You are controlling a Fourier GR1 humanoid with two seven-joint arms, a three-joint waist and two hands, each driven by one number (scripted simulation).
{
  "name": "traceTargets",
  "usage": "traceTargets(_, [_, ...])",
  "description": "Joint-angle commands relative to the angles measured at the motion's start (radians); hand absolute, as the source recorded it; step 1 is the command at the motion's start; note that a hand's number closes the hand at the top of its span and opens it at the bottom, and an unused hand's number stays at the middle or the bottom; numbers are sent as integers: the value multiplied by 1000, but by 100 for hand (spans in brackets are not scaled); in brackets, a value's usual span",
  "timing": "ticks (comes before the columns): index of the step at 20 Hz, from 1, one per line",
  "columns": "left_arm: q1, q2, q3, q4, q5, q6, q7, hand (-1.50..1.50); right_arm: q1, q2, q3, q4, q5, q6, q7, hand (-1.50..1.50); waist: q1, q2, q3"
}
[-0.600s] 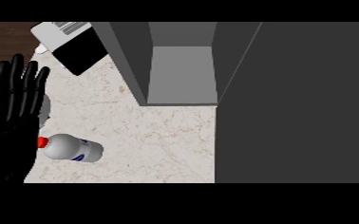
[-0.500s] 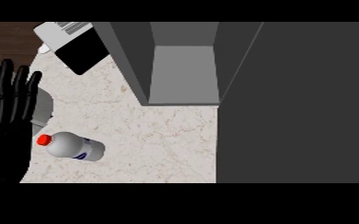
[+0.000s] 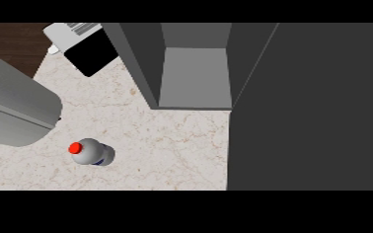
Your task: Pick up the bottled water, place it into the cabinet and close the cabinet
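The bottled water (image 3: 93, 152) is a small white bottle with a red cap and a blue label, on the marble counter (image 3: 167, 138) at the lower left. I see it almost from above, cap toward the left. The grey cabinet (image 3: 195, 76) stands open at the top centre with its inside bare, and its dark door (image 3: 302, 108) fills the right side. A grey rounded object stands at the left edge, up and left of the bottle and apart from it. Neither hand shows.
A white and black appliance (image 3: 84, 49) sits at the counter's top left corner, beside the cabinet's left wall. Dark wood floor (image 3: 18, 44) shows beyond the counter's left edge.
The black left hand at the left edge has gone out of view and the grey object that was behind it now shows there. The bottle looks shorter, seen more from above; it has stayed near the same spot.
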Motion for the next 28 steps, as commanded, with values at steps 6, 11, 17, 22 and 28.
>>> traceTargets(6, [300,-25,44,-206,215,-16,41,-150,242,-7,52,-247,-72,72,59,-150,-4,2,2])
traceTargets(11, [317,-25,6,-237,197,15,32,-150,294,-52,-68,-243,-192,132,21,-150,-5,2,3])
traceTargets(17, [381,-25,34,-173,250,-42,-29,-150,415,-26,-17,-318,-148,146,0,-150,-5,0,1])
traceTargets(22, [365,-25,90,-173,240,-79,0,-150,502,-38,-51,-321,-184,207,-76,-150,-19,0,2])
traceTargets(28, [276,-20,85,-30,193,-65,-12,-150,557,-29,-35,-317,-149,251,-144,-150,-28,5,2])
